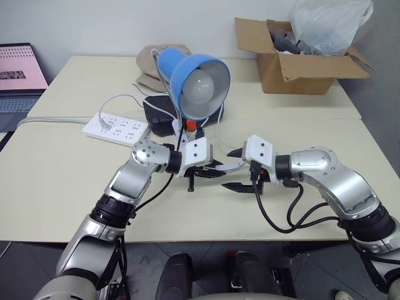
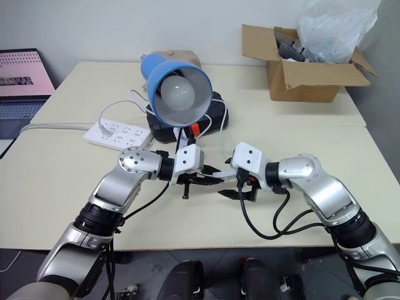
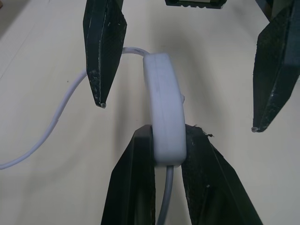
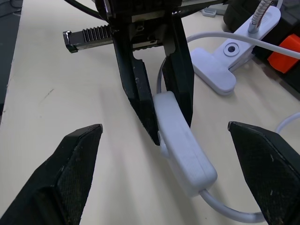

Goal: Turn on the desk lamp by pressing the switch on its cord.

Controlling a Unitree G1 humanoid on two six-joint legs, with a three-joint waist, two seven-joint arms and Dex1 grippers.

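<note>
The desk lamp (image 1: pixel 199 74) stands mid-table, its blue shade and white bulb facing me, on a white clip base (image 4: pixel 213 70). My left gripper (image 1: pixel 215 166) is shut on one end of the white oblong switch (image 3: pixel 164 110), holding it just above the table. The thin white cord (image 3: pixel 56 117) runs out of both ends of the switch (image 4: pixel 185 150). My right gripper (image 1: pixel 238 169) is open and faces the left one. One of its fingers (image 4: pixel 77 164) lies on each side of the switch's free end, touching nothing.
A white power strip (image 1: pixel 115 127) with a thick grey cable (image 1: pixel 50 119) lies left of the lamp. A black object (image 1: pixel 159 112) sits under the lamp and a beige item (image 1: pixel 150 59) behind it. A cardboard box (image 1: pixel 294 69) is back right; a laptop (image 1: pixel 19 75) is far left.
</note>
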